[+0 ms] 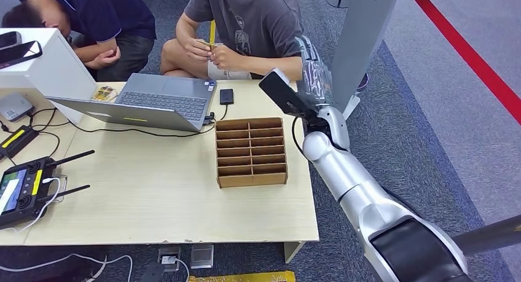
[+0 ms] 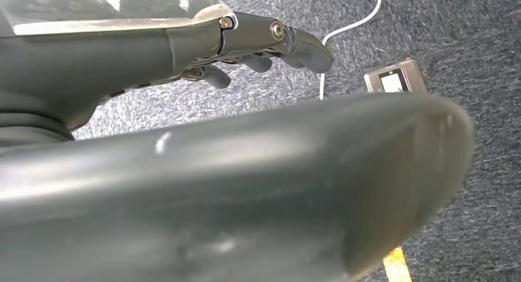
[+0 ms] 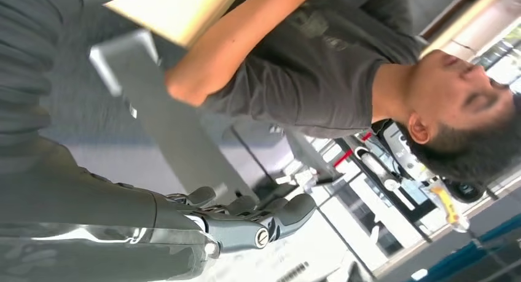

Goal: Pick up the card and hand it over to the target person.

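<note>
The right hand [image 1: 314, 73] is raised beside the seated person in the grey T-shirt [image 1: 258, 18], fingers loosely spread and nothing held. The small yellowish card [image 1: 211, 45] is pinched in that person's hands [image 1: 215, 53], just beyond the robot hand. If the arm is swung carelessly, the person could be struck.

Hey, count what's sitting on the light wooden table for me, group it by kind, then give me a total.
Laptops: 1, the open grey laptop.
Wooden divider boxes: 1, the brown compartment box.
Small black devices: 1, the black device cabled to the laptop.
Handheld controllers: 1, the black controller with antennas at the table's edge.
Other items: 4, the white box, the small grey box, the black-and-yellow pack and the small yellow item by the laptop.
Total: 8.
</note>
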Controlling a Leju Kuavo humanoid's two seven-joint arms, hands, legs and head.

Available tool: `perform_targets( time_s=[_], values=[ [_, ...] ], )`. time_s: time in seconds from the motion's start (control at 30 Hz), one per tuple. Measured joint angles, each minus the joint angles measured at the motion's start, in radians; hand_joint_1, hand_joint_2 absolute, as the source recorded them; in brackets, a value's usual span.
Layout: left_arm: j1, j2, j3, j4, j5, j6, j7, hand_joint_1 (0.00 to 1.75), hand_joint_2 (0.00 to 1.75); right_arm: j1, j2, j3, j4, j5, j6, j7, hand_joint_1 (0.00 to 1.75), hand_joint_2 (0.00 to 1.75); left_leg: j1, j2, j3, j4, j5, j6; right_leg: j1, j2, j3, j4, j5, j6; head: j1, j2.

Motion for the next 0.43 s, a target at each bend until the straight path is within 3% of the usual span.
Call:
perform_targets(
  time_s=[0.27, 0.43],
  values=[
    [0.001, 0.001, 0.008, -0.001, 0.006, 0.002, -0.011, 0.00, 0.00, 0.161, -0.071, 0.060, -0.222, -0.174, 0.027, 0.004, 0.00, 1.75, 0.000, -0.001, -0.001, 0.002, -0.001, 0.000, 0.000, -0.001, -0.001, 0.001, -0.001, 0.000, 0.000, 0.000],
    [0.001, 0.001, 0.010, -0.001, 0.007, 0.002, -0.013, 0.00, 0.00, 0.197, -0.081, 0.072, -0.257, -0.196, 0.030, 0.010, 0.00, 1.75, 0.000, -0.001, -0.001, 0.002, 0.000, 0.000, 0.000, -0.001, -0.001, 0.001, -0.001, 0.000, 0.000, 0.000]
  ],
)
